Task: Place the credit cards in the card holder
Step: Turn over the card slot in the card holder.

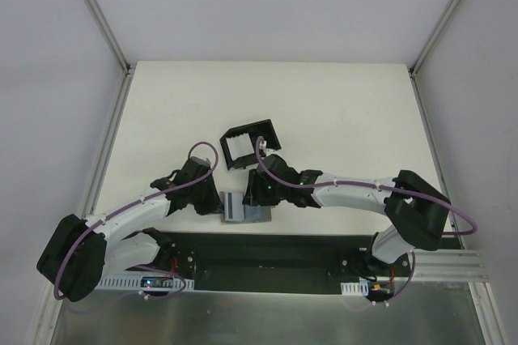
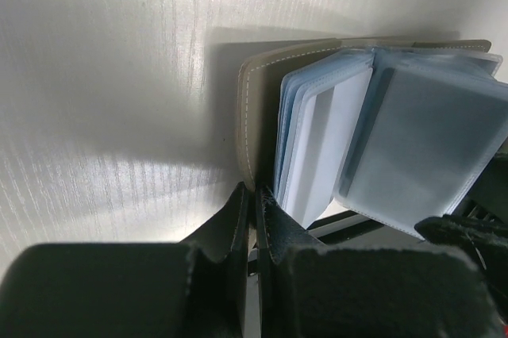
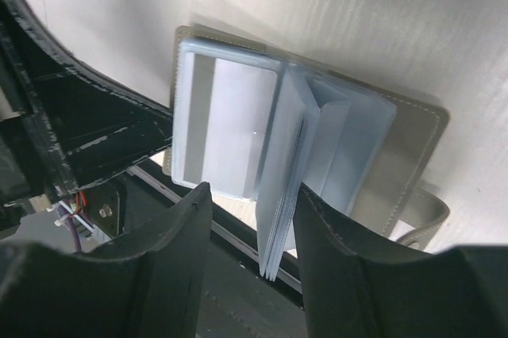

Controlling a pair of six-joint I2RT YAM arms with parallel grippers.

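Card holder, the grey wallet pinched in closed left jaws, could be tugged loose by open right jaws straddling sleeves.

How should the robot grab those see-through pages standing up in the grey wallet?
Pinch the standing bunch of clear pages near its free edge, coming in opposite the wallet's spine. They are thin, flat and upright like book pages, so one of the fingers goes on each flat face. The open right gripper straddles them that way.
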